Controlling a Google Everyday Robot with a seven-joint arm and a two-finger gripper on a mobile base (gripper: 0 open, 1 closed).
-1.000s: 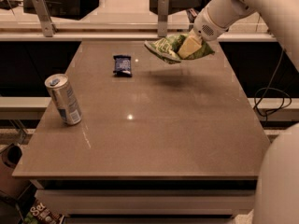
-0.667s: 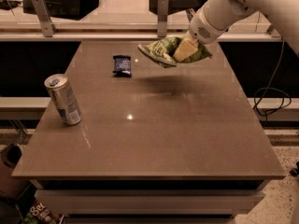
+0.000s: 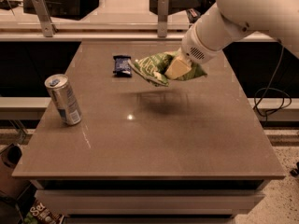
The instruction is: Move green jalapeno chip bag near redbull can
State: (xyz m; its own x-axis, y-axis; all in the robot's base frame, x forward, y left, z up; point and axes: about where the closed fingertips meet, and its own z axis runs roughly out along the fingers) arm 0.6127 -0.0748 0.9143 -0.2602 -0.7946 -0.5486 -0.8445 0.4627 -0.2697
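The green jalapeno chip bag (image 3: 156,68) hangs in the air above the table's far middle, crumpled, its shadow on the tabletop below. My gripper (image 3: 178,67) is shut on the bag's right part, coming in from the upper right on the white arm. The redbull can (image 3: 63,100) stands upright near the table's left edge, well to the left and nearer than the bag.
A small dark blue packet (image 3: 122,65) lies on the table (image 3: 187,139) just left of the bag. Two metal posts (image 3: 44,16) and black boxes stand behind the far edge. A cable hangs at the right. A bag lies on the floor at lower left.
The gripper has carried the chip bag leftward and a little toward the near side. The can and blue packet have not moved.
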